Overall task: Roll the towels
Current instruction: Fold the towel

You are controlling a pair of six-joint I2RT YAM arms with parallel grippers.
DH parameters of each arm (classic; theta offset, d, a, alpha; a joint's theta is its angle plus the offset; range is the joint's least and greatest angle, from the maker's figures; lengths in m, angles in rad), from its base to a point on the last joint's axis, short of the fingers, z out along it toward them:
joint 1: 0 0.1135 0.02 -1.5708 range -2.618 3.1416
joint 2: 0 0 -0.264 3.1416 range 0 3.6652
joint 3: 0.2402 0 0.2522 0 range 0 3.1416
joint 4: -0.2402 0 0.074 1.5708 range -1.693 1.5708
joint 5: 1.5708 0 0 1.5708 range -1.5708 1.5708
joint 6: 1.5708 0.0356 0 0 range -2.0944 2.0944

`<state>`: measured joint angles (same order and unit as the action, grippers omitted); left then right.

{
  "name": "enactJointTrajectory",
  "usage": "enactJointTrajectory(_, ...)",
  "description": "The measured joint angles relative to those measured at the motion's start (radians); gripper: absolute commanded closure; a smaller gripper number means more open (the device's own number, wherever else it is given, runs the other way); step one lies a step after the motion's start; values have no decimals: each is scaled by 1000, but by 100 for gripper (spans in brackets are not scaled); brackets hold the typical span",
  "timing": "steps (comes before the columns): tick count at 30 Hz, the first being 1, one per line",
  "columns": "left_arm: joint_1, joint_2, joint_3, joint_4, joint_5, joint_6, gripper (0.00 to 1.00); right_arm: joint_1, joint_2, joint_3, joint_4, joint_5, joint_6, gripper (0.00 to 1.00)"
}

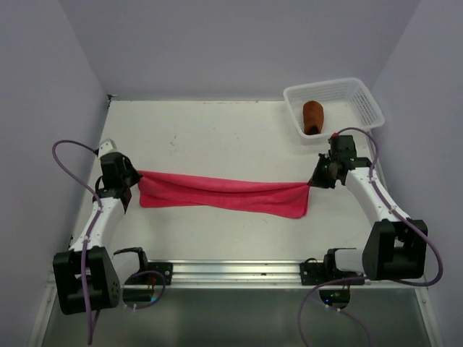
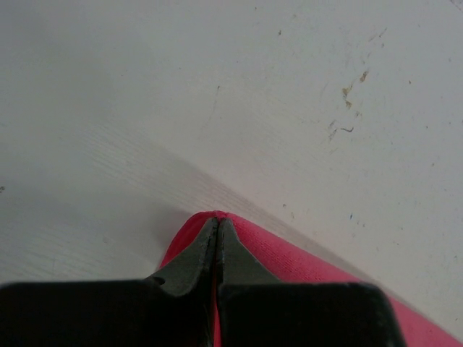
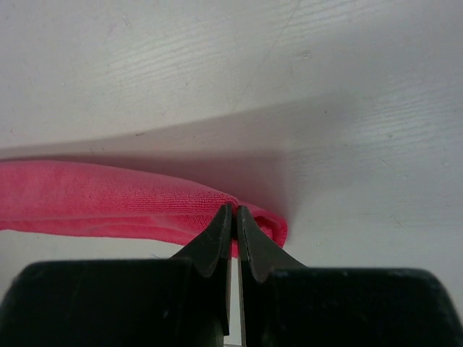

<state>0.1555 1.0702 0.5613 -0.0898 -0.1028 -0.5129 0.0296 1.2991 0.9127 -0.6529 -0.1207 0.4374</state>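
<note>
pink towel (image 1: 224,194) showed bright pink, plain | brown towel (image 1: 312,116) was rust-brown | basket (image 1: 367,101) was white mesh | table (image 1: 217,137) was off-white, faintly stained

White table (image 1: 217,137) was lightly scuffed. A pink towel (image 1: 224,194) stretched left-to-right across its middle. A white mesh basket (image 1: 329,82) sat at the far right corner.

**Pink stretched out, brown rolled up**

The pink towel (image 1: 217,191) is folded into a long narrow band. It runs across the counter's middle from near the left edge towards the right edge, one end pinched in the left gripper (image 1: 136,178) and the other in the right gripper (image 1: 312,181). And the brown towel (image 1: 312,116) is a compact roll in the basket (image 1: 370,107) at the far right corner.
</note>
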Motion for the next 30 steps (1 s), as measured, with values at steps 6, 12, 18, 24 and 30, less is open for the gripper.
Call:
enactJointTrajectory(6, 0, 56, 21, 44, 3, 0, 100, 0, 80, 44, 20, 3, 0, 100)
enactJointTrajectory(12, 0, 116, 39, 67, 3, -1, 100, 0, 164, 108, 27, 5, 0, 99)
enactJointTrajectory(18, 0, 174, 68, 77, 3, -1, 100, 0, 246, 159, 41, 5, -2, 84)
enactJointTrajectory(24, 0, 241, 103, 83, 2, 0, 100, -1, 338, 209, 43, 6, -4, 79)
enactJointTrajectory(30, 1, 325, 132, 94, 3, 0, 92, -5, 415, 267, 48, 5, -4, 73)
